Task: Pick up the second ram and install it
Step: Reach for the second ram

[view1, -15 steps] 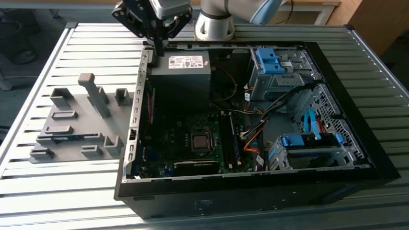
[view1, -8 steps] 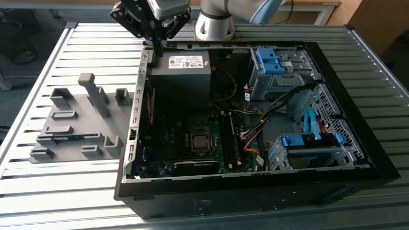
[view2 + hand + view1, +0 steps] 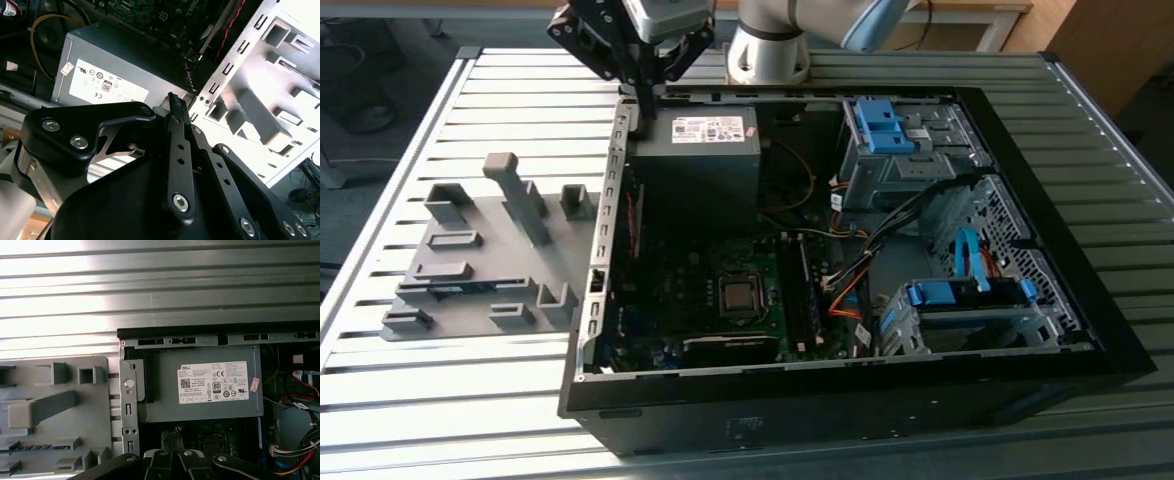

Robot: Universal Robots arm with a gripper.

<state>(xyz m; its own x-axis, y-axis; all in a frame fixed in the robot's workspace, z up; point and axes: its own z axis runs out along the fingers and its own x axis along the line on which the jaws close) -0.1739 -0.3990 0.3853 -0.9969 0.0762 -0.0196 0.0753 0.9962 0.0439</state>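
One arm works over an open computer case [image 3: 854, 395] laid on its side on a slatted table [image 3: 454, 400], which turns the motherboard [image 3: 720, 290] upward for reach from above. In the exterior view the gripper [image 3: 644, 92] hangs over the case's 11 o'clock corner, just beside the power supply [image 3: 700, 150]. Its fingers are drawn together with nothing between them. At the case's 9 o'clock lies a grey fixture plate [image 3: 520, 262]. What looks like the second ram [image 3: 454, 289], a bluish strip, sits in a slot towards the plate's 7 o'clock, well apart from the gripper. The slot probably serves to keep it at a known spot for grasping.

In the second wrist view the gripper [image 3: 173, 102] shows two slim fingers closed against each other and empty. They are poised by the seam between the power supply [image 3: 115, 70] and the case's perforated wall [image 3: 235, 65], with the fixture plate [image 3: 295, 145] beyond that wall.

In the first wrist view the gripper [image 3: 171, 440] points at the motherboard side of the power supply [image 3: 200, 390]. The second ram [image 3: 35, 447] rests in its slot on the fixture plate [image 3: 65, 372], untouched, across the case wall from the fingers.
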